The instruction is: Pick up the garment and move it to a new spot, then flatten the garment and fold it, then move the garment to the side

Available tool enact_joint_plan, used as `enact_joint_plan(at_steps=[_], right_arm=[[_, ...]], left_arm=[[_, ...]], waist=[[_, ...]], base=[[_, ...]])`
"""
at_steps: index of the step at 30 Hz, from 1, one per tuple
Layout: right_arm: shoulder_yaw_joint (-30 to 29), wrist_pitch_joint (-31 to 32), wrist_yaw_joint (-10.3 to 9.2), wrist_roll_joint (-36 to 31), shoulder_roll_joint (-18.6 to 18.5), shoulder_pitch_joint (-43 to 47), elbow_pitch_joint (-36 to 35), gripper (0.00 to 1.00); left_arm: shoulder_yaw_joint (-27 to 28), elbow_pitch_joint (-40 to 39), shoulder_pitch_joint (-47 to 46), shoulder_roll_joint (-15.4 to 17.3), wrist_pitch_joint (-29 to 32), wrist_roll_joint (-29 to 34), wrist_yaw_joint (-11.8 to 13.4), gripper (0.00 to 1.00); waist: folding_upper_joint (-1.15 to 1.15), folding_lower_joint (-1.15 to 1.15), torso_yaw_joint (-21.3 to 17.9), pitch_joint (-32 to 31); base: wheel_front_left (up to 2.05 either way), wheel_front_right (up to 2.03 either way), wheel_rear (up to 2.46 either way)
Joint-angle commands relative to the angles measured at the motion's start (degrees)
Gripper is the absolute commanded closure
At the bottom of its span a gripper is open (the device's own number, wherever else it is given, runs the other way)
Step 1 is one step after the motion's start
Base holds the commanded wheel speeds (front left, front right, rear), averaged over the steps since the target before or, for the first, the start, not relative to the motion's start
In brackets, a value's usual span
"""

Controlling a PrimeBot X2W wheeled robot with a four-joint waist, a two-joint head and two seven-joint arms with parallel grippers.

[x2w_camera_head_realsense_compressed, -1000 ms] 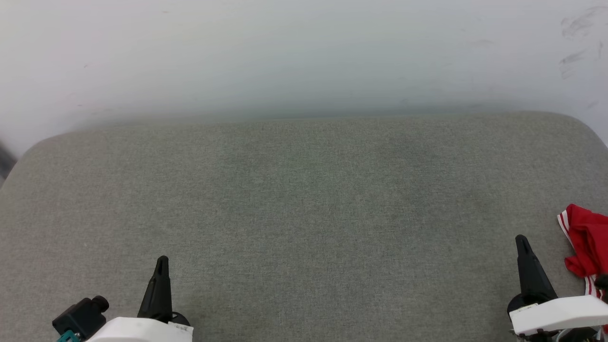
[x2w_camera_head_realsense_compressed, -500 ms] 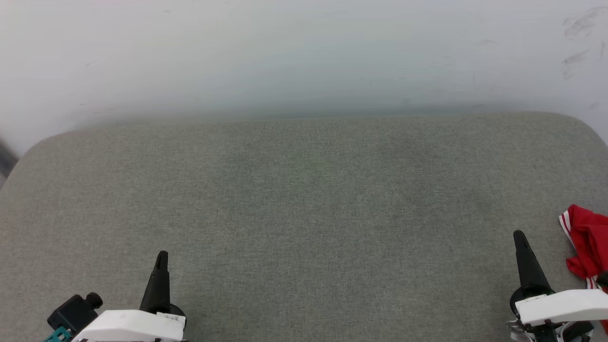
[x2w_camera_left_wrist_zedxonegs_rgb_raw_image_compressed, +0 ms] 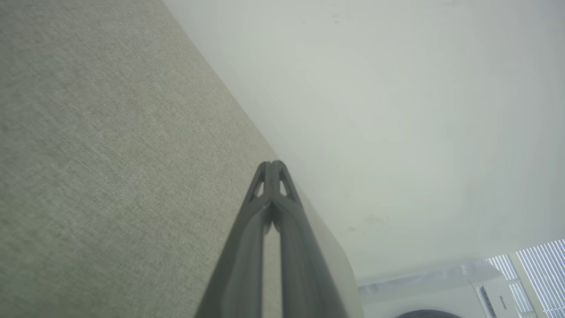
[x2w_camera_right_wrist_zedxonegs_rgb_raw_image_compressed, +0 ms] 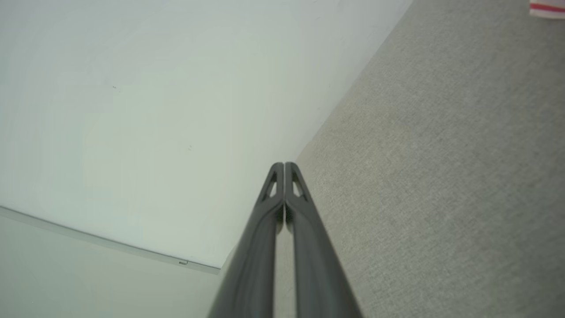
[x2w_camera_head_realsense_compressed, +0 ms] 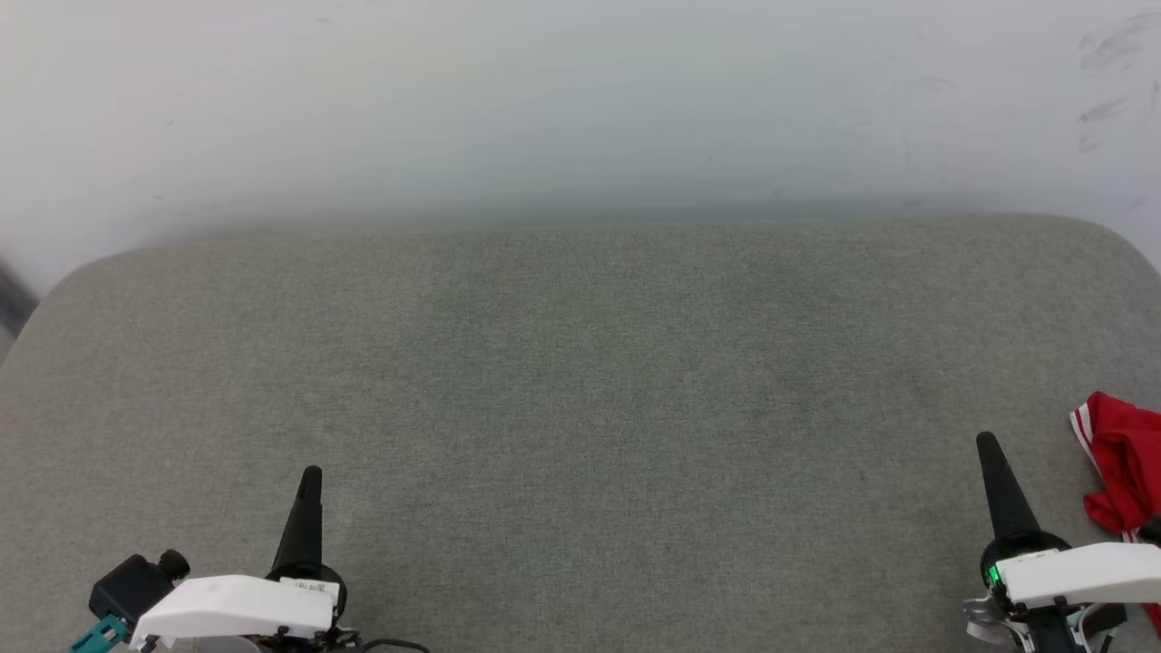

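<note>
Garment [x2w_camera_head_realsense_compressed: 1123,467], red with white-striped trim, is lying bunched at the right edge of the grey upholstered surface [x2w_camera_head_realsense_compressed: 580,408], near the right gripper [x2w_camera_head_realsense_compressed: 987,444] on its outer side and not touching it. That gripper's fingers are pressing together with nothing between them and pointing toward the pale wall [x2w_camera_head_realsense_compressed: 580,109]. At the opposite side of the surface the left gripper [x2w_camera_head_realsense_compressed: 310,476], likewise pressed together and empty, is sitting well apart from the garment.
</note>
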Motion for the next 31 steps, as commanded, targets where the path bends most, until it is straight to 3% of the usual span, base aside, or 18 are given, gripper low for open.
enact_joint_plan(at_steps=[1, 31], right_arm=[[-0.3, 0.5, 0.0, 1.72, 0.18, -1.2, -0.17, 1.0], [-1.5, 4.64, -0.01, 16.44, 1.45, -3.03, 1.32, 1.0]], left_arm=[[0.26, -0.08, -1.27, 0.37, 0.49, -1.83, -0.33, 1.0], [1.37, 2.49, -4.18, 0.29, 4.65, -17.84, -0.71, 1.0]], waist=[[0.0, 0.0, 0.03, 0.0], [0.0, 0.0, 0.47, 0.08]], base=[[0.0, 0.0, 0.0], [0.0, 0.0, 0.0]])
